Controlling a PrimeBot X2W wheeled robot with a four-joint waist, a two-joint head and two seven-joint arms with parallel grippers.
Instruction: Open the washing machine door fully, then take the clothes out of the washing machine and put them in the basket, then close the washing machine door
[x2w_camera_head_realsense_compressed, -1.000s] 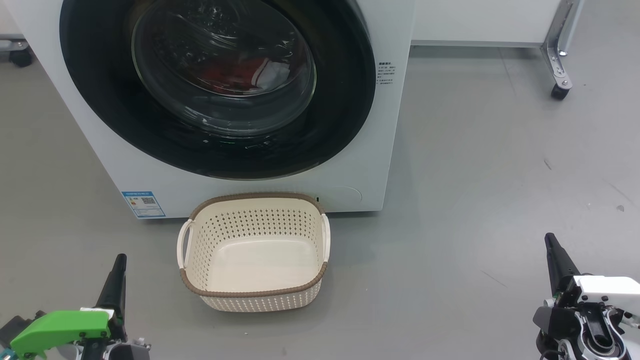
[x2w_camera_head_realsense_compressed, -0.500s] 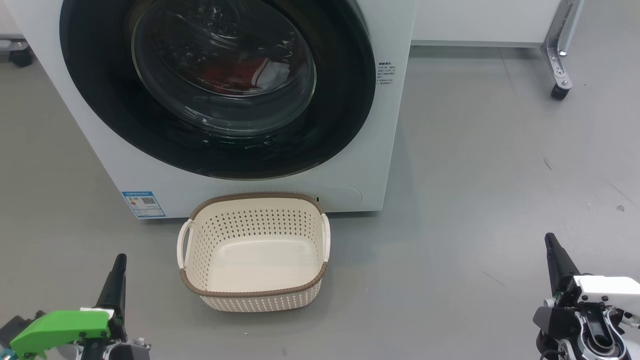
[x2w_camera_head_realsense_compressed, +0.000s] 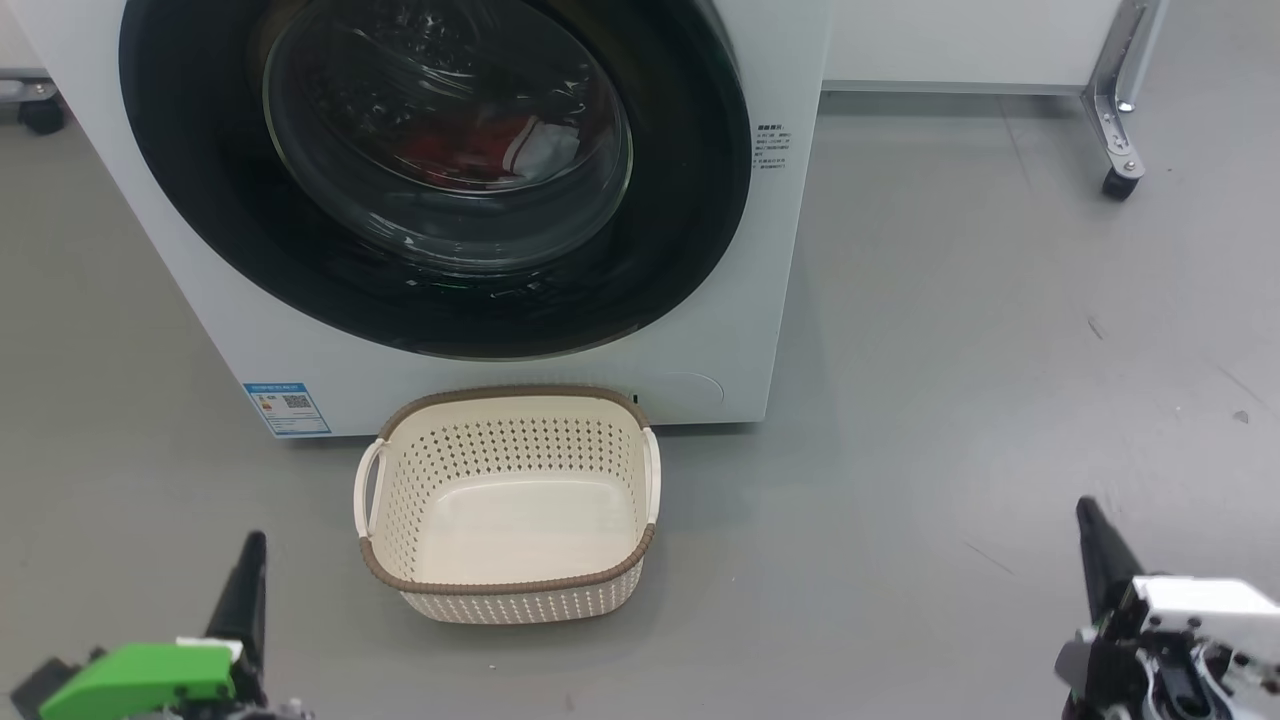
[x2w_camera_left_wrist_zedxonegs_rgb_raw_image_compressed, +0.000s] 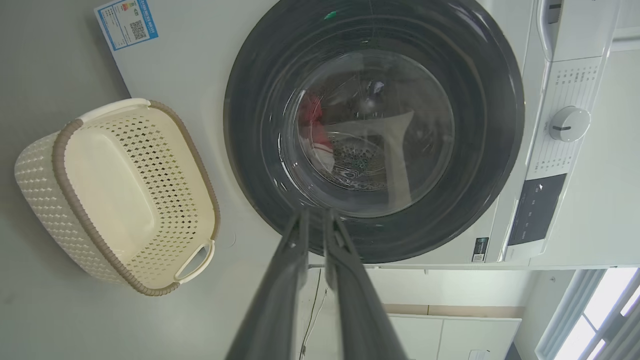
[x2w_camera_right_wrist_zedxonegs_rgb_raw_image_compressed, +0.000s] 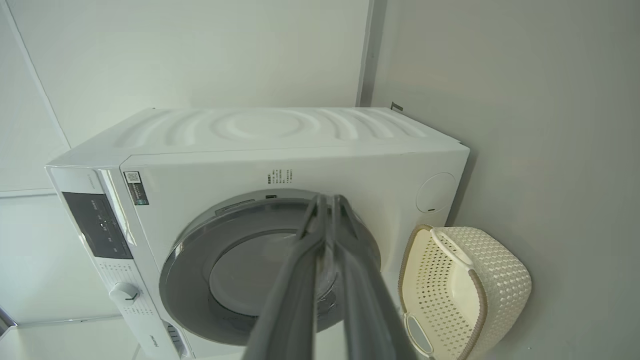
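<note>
Green plastic caps the left gripper (x2w_camera_head_realsense_compressed: 252, 545) at 7 o'clock in the head view. The wrist view shows its jaws drawn almost together with a thin slit between them, holding nothing.

A blue label (x2w_camera_head_realsense_compressed: 287, 407) sits at 7 o'clock of the door on the white washing machine (x2w_camera_head_realsense_compressed: 760, 300). It carries a square code and small print that is too fine to read.

The door (x2w_camera_head_realsense_compressed: 680, 200) is shut flush against the front. Red and white clothes (x2w_camera_head_realsense_compressed: 500, 145) show through its glass. The basket (x2w_camera_head_realsense_compressed: 510, 600) stands empty on the floor at 6 o'clock of the door, just beside the machine.

At 3 o'clock of the door are a few lines of black print (x2w_camera_head_realsense_compressed: 770, 148), which are also illegible. I can make out no brand name.

The right gripper (x2w_camera_head_realsense_compressed: 1088, 510) is at 5 o'clock, with its jaws closed tip to tip and empty.

Risks, as I judge them:
- **Grip on the door:** The glossy black rim gives little to hold, so closed jaws could skate off it unless they part and hook the edge.
- **Partly opened door:** If the door only opens part way, it would crowd an arm reaching into the drum.
- **Basket:** It sits right under the swing and is light. A low forearm could knock it aside, and the clothes would then drop on the floor.
</note>
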